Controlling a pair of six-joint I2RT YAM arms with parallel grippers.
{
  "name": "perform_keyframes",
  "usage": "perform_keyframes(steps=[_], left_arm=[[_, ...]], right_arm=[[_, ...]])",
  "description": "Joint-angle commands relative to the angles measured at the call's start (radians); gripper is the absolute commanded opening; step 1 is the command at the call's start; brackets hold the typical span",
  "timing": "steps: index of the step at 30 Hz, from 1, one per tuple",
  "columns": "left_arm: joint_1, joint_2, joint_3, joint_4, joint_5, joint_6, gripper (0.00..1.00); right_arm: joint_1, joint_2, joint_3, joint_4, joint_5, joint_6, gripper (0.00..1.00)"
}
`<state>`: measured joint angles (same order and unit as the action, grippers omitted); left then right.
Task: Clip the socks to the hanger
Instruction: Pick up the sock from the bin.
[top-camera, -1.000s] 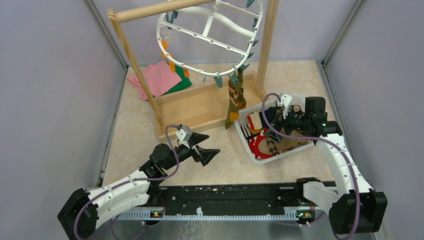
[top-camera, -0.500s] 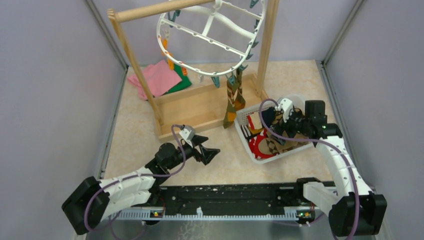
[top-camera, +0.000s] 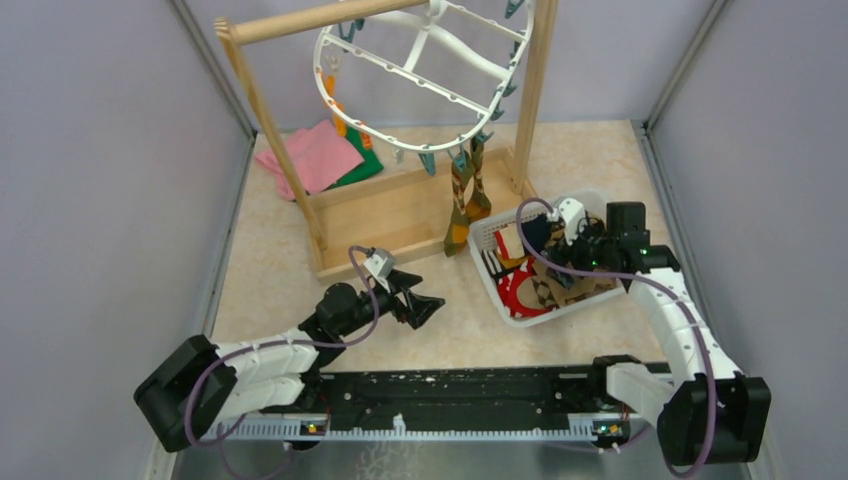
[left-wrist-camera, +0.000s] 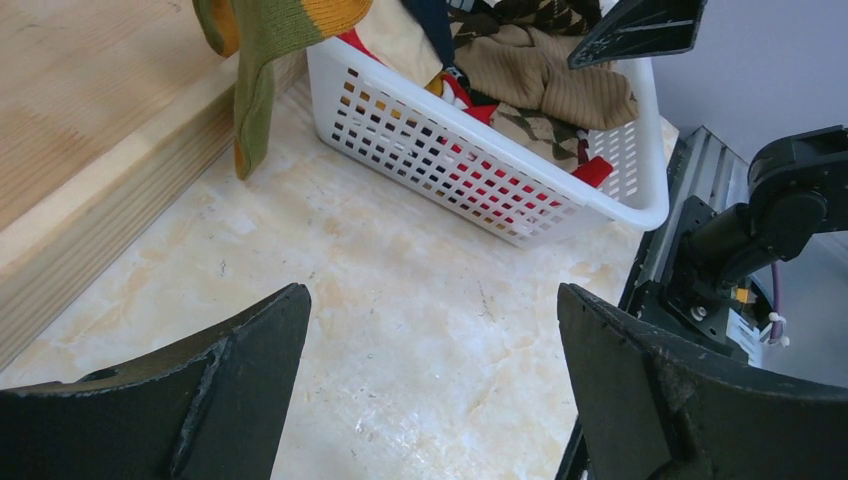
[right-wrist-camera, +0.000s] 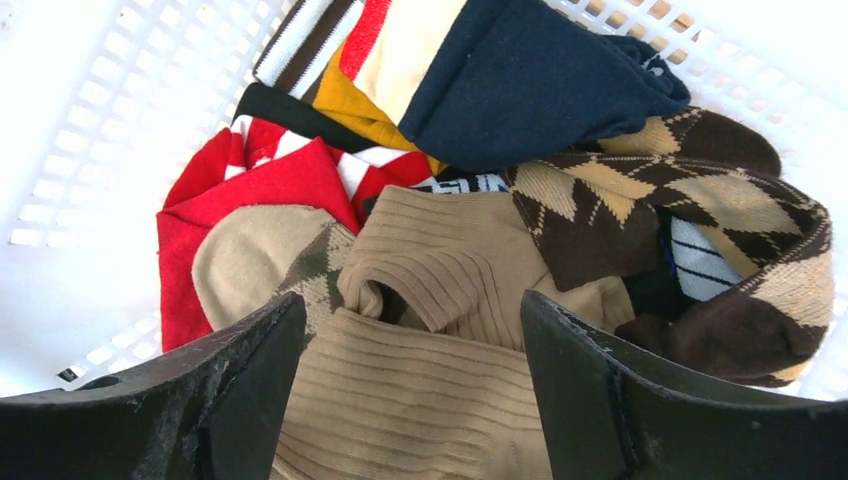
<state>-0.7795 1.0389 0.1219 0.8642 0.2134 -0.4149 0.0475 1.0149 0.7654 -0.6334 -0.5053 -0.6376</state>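
Socks (right-wrist-camera: 440, 270) fill my basket (left-wrist-camera: 450, 165) at three o'clock, two patterned socks hang on the hanger (top-camera: 420, 73), left pincer (left-wrist-camera: 432, 300) and right pincer (right-wrist-camera: 410, 310) open.

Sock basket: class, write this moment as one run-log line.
right jaws: open, astride tan sock in basket | left jaws: open, empty | hanger: two patterned socks clipped

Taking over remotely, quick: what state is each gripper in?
Left gripper: open, empty.
Right gripper: open, jaws either side of the tan sock.
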Motion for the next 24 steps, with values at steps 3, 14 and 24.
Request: perform_keyframes(steps=[3, 14, 24], left_arm=[[0.005, -0.027, 0.032, 0.061, 0.036, -0.036, 0.99], [0.005, -0.102, 0.02, 0.016, 0.022, -0.036, 0.99], [0.005, -0.088, 0.025, 0.065, 0.087, -0.054, 0.99]], right_arm=[[0.041, 0.053, -0.017, 0.032, 0.011, 0.008, 0.73], [0.074, 0.09, -0.015, 0.063, 0.089, 0.03, 0.47], [0.095, 0.065, 0.012, 0.045, 0.041, 0.021, 0.07]])
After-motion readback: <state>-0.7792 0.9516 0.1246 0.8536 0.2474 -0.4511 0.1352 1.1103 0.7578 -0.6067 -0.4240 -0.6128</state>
